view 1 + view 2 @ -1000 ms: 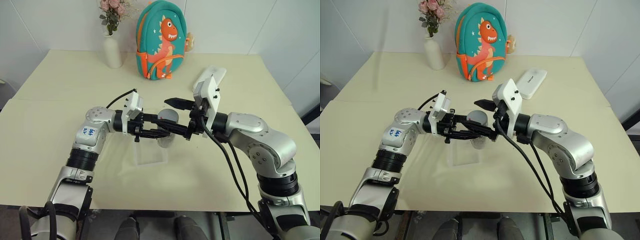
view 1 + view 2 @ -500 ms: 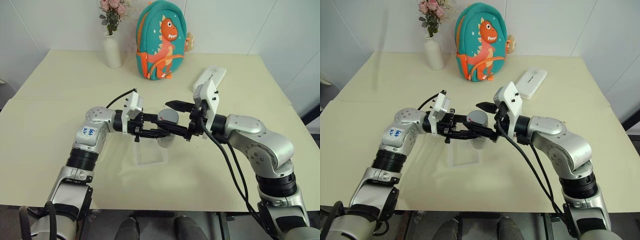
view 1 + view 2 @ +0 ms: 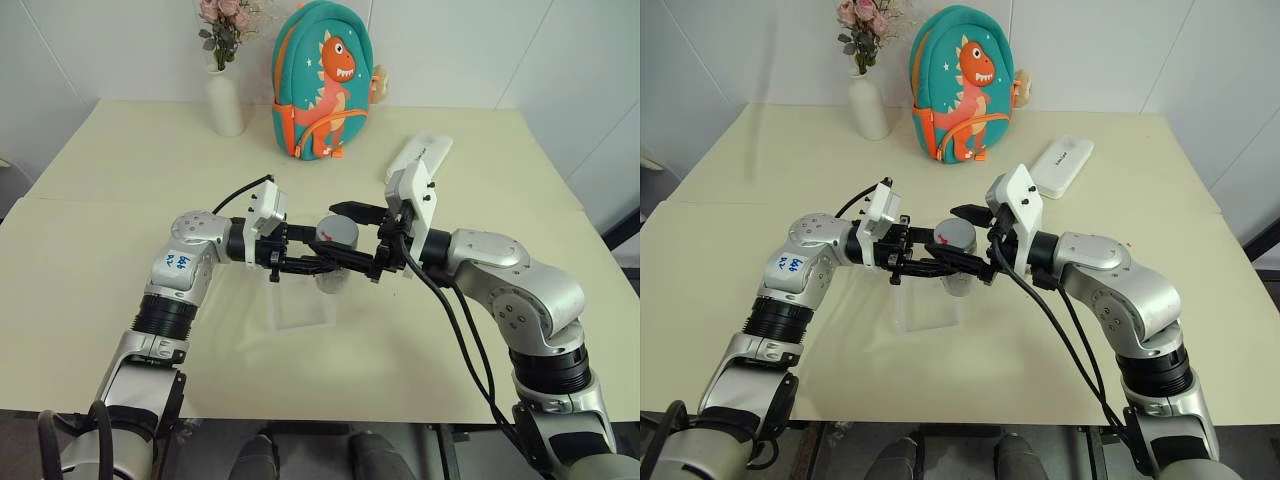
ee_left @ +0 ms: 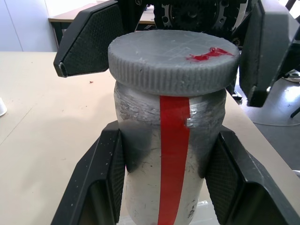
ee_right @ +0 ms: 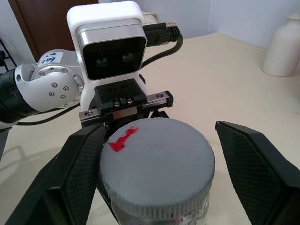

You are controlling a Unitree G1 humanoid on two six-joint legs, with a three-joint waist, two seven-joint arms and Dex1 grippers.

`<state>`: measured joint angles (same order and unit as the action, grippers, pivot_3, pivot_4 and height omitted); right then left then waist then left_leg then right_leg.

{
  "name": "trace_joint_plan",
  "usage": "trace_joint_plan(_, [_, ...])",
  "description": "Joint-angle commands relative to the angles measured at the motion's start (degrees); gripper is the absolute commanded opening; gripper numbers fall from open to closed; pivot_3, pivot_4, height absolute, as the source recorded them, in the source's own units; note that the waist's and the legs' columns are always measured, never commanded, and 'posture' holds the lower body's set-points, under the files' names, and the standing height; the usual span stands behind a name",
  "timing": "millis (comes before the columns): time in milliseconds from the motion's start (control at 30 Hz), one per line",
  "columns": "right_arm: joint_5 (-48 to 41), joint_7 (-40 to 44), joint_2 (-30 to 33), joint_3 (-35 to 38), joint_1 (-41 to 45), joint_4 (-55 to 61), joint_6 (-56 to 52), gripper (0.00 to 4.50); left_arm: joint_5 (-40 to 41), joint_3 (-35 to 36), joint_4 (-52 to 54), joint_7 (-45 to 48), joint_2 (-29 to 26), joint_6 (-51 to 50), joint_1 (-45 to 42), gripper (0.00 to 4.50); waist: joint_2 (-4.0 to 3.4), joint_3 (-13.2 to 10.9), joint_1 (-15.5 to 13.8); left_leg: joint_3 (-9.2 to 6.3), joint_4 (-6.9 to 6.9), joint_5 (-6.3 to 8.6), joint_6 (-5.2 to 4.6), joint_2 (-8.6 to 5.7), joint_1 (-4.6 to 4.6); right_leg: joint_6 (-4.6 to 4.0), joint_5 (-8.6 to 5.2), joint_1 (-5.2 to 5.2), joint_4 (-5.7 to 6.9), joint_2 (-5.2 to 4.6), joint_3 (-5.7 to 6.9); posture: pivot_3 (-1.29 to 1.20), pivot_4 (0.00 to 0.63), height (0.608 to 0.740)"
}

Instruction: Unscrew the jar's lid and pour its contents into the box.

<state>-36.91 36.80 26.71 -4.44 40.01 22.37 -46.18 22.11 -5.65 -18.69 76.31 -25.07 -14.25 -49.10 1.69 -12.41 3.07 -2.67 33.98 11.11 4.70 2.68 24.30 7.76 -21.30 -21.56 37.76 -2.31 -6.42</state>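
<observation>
The left gripper (image 4: 168, 187) is closed on the body of the jar (image 4: 171, 178), holding it upright above the box (image 3: 300, 305). The right gripper (image 5: 159, 154) stands open around the lid (image 5: 157, 161); whether its fingers touch the lid I cannot tell. The jar seems rigid, light and smooth; the ribbed lid edge gives the best hold.

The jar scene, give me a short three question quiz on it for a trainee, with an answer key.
1. True or false: the lid is already off the jar.
2. Which gripper clamps the jar's body: A) the left gripper, B) the right gripper, C) neither?
3. Fill in: the jar is held above the ____.

Key
1. False: the lid sits on the jar's neck.
2. A: the left gripper's fingers press the jar's sides, while the right gripper's fingers stand on either side of the lid with gaps.
3. The box, the clear tray on the table.
</observation>
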Motion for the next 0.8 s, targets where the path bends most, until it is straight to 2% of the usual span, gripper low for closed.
trace_joint_plan(33, [0.0, 0.4, -0.3, 1.0, 1.0, 0.8, 1.4, 3.93, 0.2, 0.4, 2.0, 0.1, -0.3, 0.3, -1.2, 1.97, 0.00, 0.0, 0.0, 0.00, 0.00, 0.00, 0.00, 0.00, 0.00, 0.00, 0.00, 0.00, 0.00, 0.00, 0.00, 0.00, 0.150, 0.740])
trace_joint_plan(167, [0.1, 0.4, -0.3, 1.1, 1.0, 0.6, 1.5, 3.93, 0.2, 0.4, 2.0, 0.1, -0.2, 0.3, -1.1, 1.97, 0.00, 0.0, 0.0, 0.00, 0.00, 0.00, 0.00, 0.00, 0.00, 0.00, 0.00, 0.00, 0.00, 0.00, 0.00, 0.00, 0.150, 0.740])
trace_joint_plan(267, [-0.4, 0.1, -0.6, 1.7, 1.2, 0.8, 1.3, 3.38, 0.2, 0.4, 2.3, 0.0, -0.3, 0.1, -0.9, 1.97, 0.00, 0.0, 0.0, 0.00, 0.00, 0.00, 0.00, 0.00, 0.00, 0.00, 0.00, 0.00, 0.00, 0.00, 0.00, 0.00, 0.150, 0.740])
trace_joint_plan(333, [-0.4, 0.1, -0.7, 1.8, 1.4, 0.8, 1.3, 2.72, 0.2, 0.3, 2.3, -0.1, -0.3, 0.1, -0.9, 1.97, 0.00, 0.0, 0.0, 0.00, 0.00, 0.00, 0.00, 0.00, 0.00, 0.00, 0.00, 0.00, 0.00, 0.00, 0.00, 0.00, 0.150, 0.740])
trace_joint_plan(367, [-0.3, 0.1, -0.7, 1.8, 1.6, 0.7, 1.3, 2.55, 0.2, 0.3, 2.3, -0.1, -0.4, 0.1, -0.9, 1.97, 0.00, 0.0, 0.0, 0.00, 0.00, 0.00, 0.00, 0.00, 0.00, 0.00, 0.00, 0.00, 0.00, 0.00, 0.00, 0.00, 0.150, 0.740])
trace_joint_plan(800, [-0.5, 1.8, 0.8, 3.3, 4.6, -0.2, 2.1, 2.56, -0.3, -0.4, 1.8, 0.4, -0.4, 0.3, -0.4, 1.97, 0.00, 0.0, 0.0, 0.00, 0.00, 0.00, 0.00, 0.00, 0.00, 0.00, 0.00, 0.00, 0.00, 0.00, 0.00, 0.00, 0.150, 0.740])
